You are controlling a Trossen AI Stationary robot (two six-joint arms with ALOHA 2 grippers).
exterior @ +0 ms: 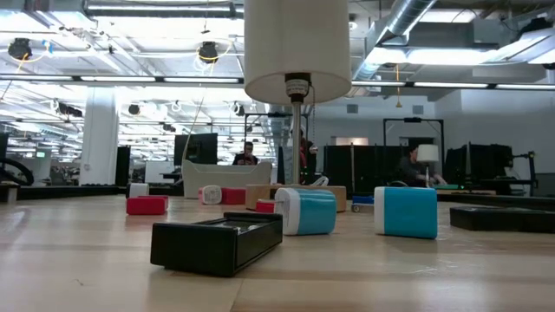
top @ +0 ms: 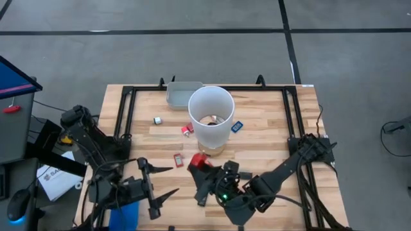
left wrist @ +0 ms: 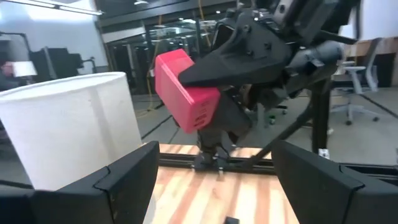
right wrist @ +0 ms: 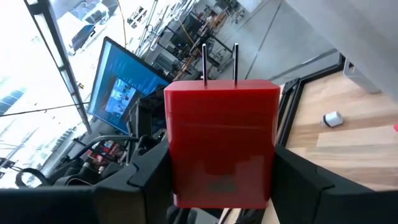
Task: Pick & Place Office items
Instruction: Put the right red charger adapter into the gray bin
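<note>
Right gripper [top: 200,163] raised beside white cylinder [top: 210,115], fingers clamping red block [right wrist: 221,143]; left gripper [top: 157,183] also raised, fingers wide.

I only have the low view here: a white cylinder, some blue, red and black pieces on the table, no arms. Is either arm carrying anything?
Observer: Yes. The right gripper has its jaws closed on a red block, held above the table beside the white cylinder.
Operator: Which end of it sticks out?
Observer: In the right wrist view two metal prongs point away from the jaws.
Operator: And the left arm?
Observer: The left gripper sits near the table's front edge, jaws open and empty.
Operator: Is the cylinder empty?
Observer: No, from above a lamp's socket and fittings show inside it.
</note>
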